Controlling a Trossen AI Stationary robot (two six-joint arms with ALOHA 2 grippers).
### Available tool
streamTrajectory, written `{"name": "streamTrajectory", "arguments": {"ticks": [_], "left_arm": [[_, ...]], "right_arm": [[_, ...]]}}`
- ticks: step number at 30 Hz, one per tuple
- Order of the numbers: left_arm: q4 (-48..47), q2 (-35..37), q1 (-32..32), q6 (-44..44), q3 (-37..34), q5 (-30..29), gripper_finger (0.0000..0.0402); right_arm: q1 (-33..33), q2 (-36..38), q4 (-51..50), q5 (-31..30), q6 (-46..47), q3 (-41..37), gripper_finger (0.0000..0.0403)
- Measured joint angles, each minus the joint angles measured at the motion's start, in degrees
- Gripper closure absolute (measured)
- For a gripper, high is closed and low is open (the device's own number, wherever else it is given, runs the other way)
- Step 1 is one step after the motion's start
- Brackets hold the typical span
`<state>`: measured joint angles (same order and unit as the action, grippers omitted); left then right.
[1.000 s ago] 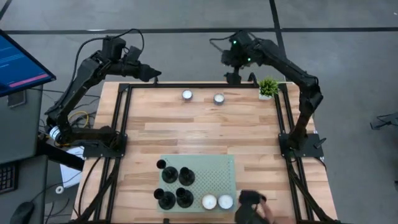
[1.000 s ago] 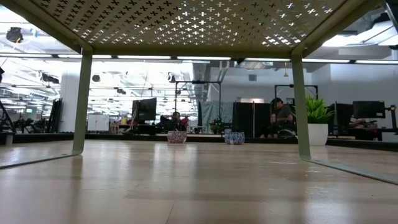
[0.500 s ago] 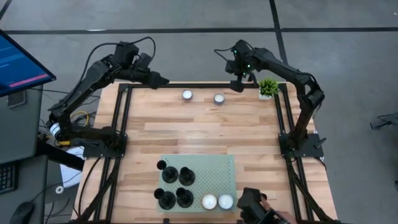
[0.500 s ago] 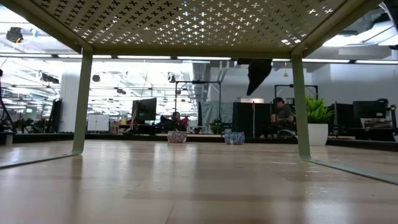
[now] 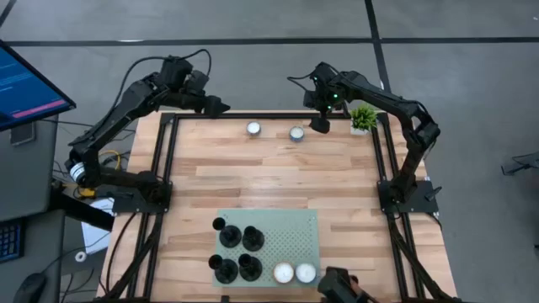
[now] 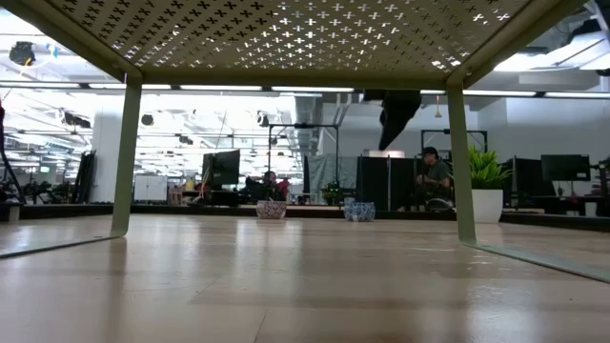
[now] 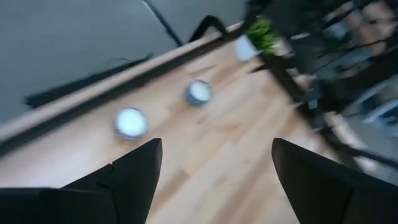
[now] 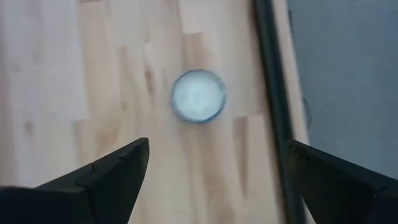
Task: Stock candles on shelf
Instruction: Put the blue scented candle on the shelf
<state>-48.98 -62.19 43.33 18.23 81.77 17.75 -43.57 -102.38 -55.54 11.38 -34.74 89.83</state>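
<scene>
Two candles stand on the wooden table near its far edge, the left one [image 5: 253,129] [image 7: 131,122] [image 6: 272,210] and the right one [image 5: 296,133] [image 8: 198,95] [image 6: 359,211]. Two more candles [image 5: 283,273] [image 5: 305,273] sit on the pale green shelf [image 5: 282,231] at the near edge; its perforated underside [image 6: 286,38] fills the top of the low view. My right gripper [image 5: 320,124] [image 8: 217,180] hangs open above and just right of the right far candle. My left gripper [image 5: 217,106] [image 7: 214,180] is open over the far left corner, pointing at both far candles.
Several black objects [image 5: 236,248] crowd the shelf's left half. A small potted plant [image 5: 364,118] [image 6: 486,186] stands at the far right corner, close to my right gripper. A dark shape [image 5: 337,286] shows at the near edge by the shelf. Black frame rails [image 5: 164,168] border the table.
My right gripper has come down from above the far edge toward the right far candle and tipped more steeply downward, still open. My left gripper has moved a little toward the table's right, nearer the far candles. The dark shape at the near edge has drawn back.
</scene>
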Motion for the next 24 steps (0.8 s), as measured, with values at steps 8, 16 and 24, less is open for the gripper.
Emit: {"name": "streamTrajectory", "arguments": {"ticks": [8,16,24], "left_arm": [[-0.2,-13.9,1.3,-19.3,0.0,-0.8,0.0098],[-3.0,-21.3,10.1,-34.2,-0.1,0.9,0.0117],[-2.9,-25.6,14.5,-44.6,0.0,4.5,0.0127]], "right_arm": [[4.4,10.8,-2.9,3.8,5.5,0.0,0.0038],[8.1,21.3,-5.9,3.5,13.9,0.1,0.0038],[9.9,26.0,-5.6,2.6,21.1,0.1,0.0038]]}}
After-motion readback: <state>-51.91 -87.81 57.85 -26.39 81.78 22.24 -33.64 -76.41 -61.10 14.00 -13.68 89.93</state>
